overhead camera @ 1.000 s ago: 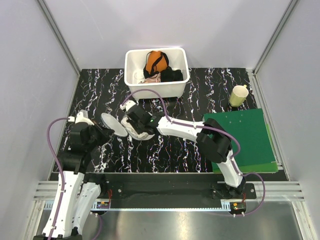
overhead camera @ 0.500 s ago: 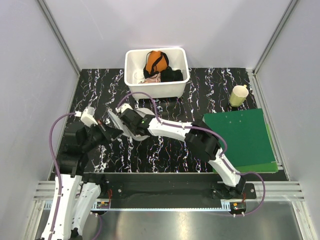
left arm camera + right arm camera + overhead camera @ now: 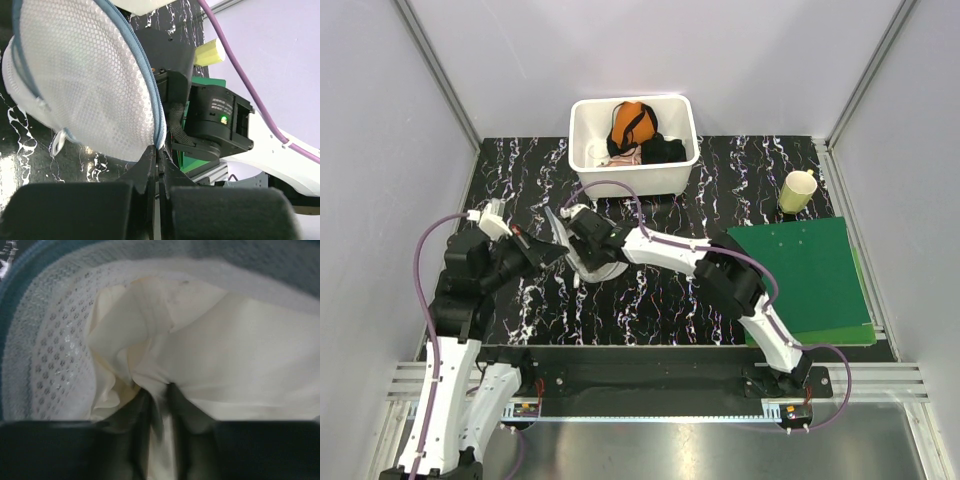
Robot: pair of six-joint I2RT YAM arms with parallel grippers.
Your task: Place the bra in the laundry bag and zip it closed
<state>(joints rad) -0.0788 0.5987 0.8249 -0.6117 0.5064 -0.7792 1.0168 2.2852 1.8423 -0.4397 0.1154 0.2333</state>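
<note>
Laundry bag (image 3: 588, 268) lies centre-left on the table (image 3: 650, 300), just before the tub (image 3: 633, 178). Bra (image 3: 210, 355) sits inside the bag. Garments (image 3: 638, 135) lie in the tub. Cup (image 3: 797, 190) stands rear right, behind the board (image 3: 805, 275).

You have the laundry bag (image 3: 85, 75), a white round mesh case with a blue-grey zip rim, just near-side of the white tub (image 3: 632, 180), its lid tilted up and open. The bra (image 3: 200, 355), cream-white and crumpled, lies inside against the mesh.

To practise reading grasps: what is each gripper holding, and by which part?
Left gripper pinches the laundry bag by its zippered rim; right gripper pinches the bra by a bunched fold.
</note>
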